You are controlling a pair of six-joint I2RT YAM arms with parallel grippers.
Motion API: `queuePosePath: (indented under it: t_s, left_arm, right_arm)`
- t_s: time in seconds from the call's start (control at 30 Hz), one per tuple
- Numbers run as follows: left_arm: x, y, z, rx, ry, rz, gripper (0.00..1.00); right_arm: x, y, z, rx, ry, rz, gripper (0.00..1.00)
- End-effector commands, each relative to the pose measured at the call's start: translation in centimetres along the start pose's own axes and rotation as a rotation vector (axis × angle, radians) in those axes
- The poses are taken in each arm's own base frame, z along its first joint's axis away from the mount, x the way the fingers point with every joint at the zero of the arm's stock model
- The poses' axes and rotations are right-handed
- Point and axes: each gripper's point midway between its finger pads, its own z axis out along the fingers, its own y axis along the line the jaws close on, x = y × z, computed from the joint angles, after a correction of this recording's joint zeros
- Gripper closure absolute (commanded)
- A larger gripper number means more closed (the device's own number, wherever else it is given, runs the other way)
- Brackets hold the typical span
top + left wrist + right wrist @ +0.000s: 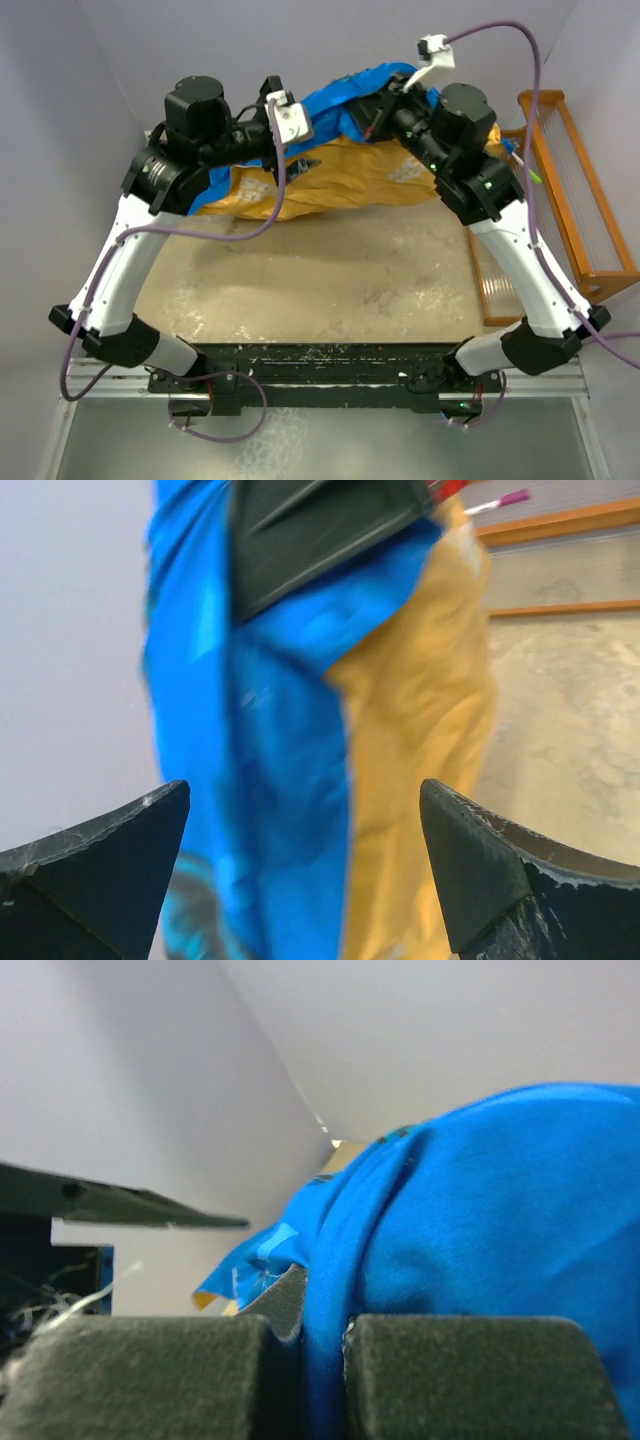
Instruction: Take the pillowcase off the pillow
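The pillowcase (340, 180) hangs bunched at the far side of the table, with blue outside on top and yellow-orange inside spread below. My right gripper (310, 1330) is shut on a fold of the blue fabric (480, 1210) and holds it raised; in the top view it is at the heap's upper right (372, 118). My left gripper (300, 800) is open, its fingertips (470, 860) wide apart. It faces the hanging blue and orange cloth (270, 730) without touching it. The white pillow does not show in any view.
A wooden rack with clear slats (585, 190) stands at the right edge, with a ridged clear board (495, 280) beside it. Grey walls close in on the left and the back. The beige tabletop (320, 280) lies in front of the cloth.
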Motion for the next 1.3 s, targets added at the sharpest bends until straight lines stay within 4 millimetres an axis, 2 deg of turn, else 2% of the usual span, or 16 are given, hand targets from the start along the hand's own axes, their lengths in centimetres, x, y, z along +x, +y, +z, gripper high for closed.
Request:
queuePosePath:
  t_s: [0.0,0.13,0.23,0.33,0.37,0.43,0.47,0.53,0.6,0.7,0.77,0.87,1.0,1.07,1.13,1.27]
  left_arm:
    - [0.8,-2.9,0.0,0.070,0.016,-0.012,0.01]
    - [1.5,-1.0,-0.2,-0.049,0.034,0.025,0.01]
    - [1.8,-1.0,-0.1,-0.046,0.048,0.025,0.01]
    - [2.9,-1.0,0.2,-0.039,0.082,0.001,0.13]
    - [3.2,-0.7,0.1,-0.042,0.083,-0.021,0.22]
    - [3.8,0.1,-0.4,-0.049,0.074,-0.079,0.47]
    - [4.1,0.7,-0.7,-0.066,0.071,-0.116,0.73]
    - [4.9,2.0,-1.3,-0.106,0.075,-0.152,0.98]
    - [5.5,2.7,-1.7,-0.127,0.081,-0.172,1.00]
    - [5.7,3.5,-2.3,-0.157,0.084,-0.184,1.00]
    - [5.8,4.0,-2.6,-0.181,0.090,-0.180,1.00]
    - [6.1,4.7,-3.0,-0.219,0.106,-0.176,1.00]
    - [6.5,6.2,-3.5,-0.279,0.118,-0.198,1.00]
    - [5.8,7.5,-3.9,-0.313,0.102,-0.221,1.00]
    - [4.0,8.9,-4.7,-0.339,0.058,-0.243,1.00]
    - [0.6,10.0,-5.2,-0.327,-0.015,-0.253,1.00]
  right_arm:
    - [-4.6,7.1,-0.5,-0.145,-0.153,-0.032,1.00]
    - [-3.6,10.6,-0.8,-0.191,-0.127,-0.059,1.00]
    - [-3.3,12.6,-1.2,-0.238,-0.121,-0.058,1.00]
    - [-3.3,13.9,-1.6,-0.281,-0.117,-0.043,1.00]
    - [-3.4,14.1,-1.8,-0.290,-0.117,-0.036,1.00]
    - [-3.6,14.4,-2.1,-0.307,-0.122,-0.023,1.00]
    - [-3.7,14.4,-2.3,-0.309,-0.125,-0.018,1.00]
    - [-3.8,14.4,-2.4,-0.308,-0.125,-0.017,1.00]
    - [-3.1,14.3,-2.3,-0.306,-0.098,-0.022,1.00]
    - [-2.3,14.3,-2.2,-0.312,-0.068,-0.016,0.91]
    - [-2.2,13.6,-2.1,-0.284,-0.067,-0.023,0.84]
    - [-2.3,11.8,-1.9,-0.240,-0.060,-0.029,0.79]
    - [-2.7,8.1,-2.1,-0.180,-0.041,-0.018,0.53]
    - [-3.2,6.1,-3.1,-0.140,-0.048,-0.037,0.37]
    - [-2.9,4.3,-4.7,-0.103,-0.050,-0.089,0.18]
    - [-0.1,1.5,-8.0,-0.069,-0.020,-0.194,0.01]
